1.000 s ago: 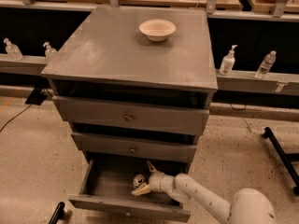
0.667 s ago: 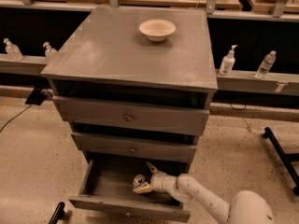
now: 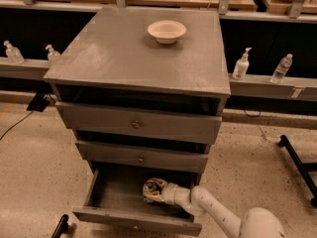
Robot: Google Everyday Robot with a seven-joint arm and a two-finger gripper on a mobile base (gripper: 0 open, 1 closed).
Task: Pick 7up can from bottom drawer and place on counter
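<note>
The bottom drawer [image 3: 115,198] of the grey cabinet is pulled open, and its grey floor shows. The 7up can [image 3: 150,186] stands inside it, right of the middle, with its shiny lid up. My gripper [image 3: 152,192] reaches into the drawer from the lower right. It is closing on the can, which sits low, at or just above the drawer floor. My white arm [image 3: 218,213] runs out over the drawer's front right corner. The counter [image 3: 124,58] is the flat grey top of the cabinet, well above the gripper.
A cream bowl [image 3: 167,31] sits at the back of the counter. Two closed drawer fronts with knobs [image 3: 135,125] hang over the open drawer. Bottles [image 3: 241,65] stand on ledges on both sides. A black stand leg [image 3: 297,162] lies on the floor at the right.
The gripper has drawn in around the can and shifted slightly inside the drawer. The cabinet and bowl have not moved.
</note>
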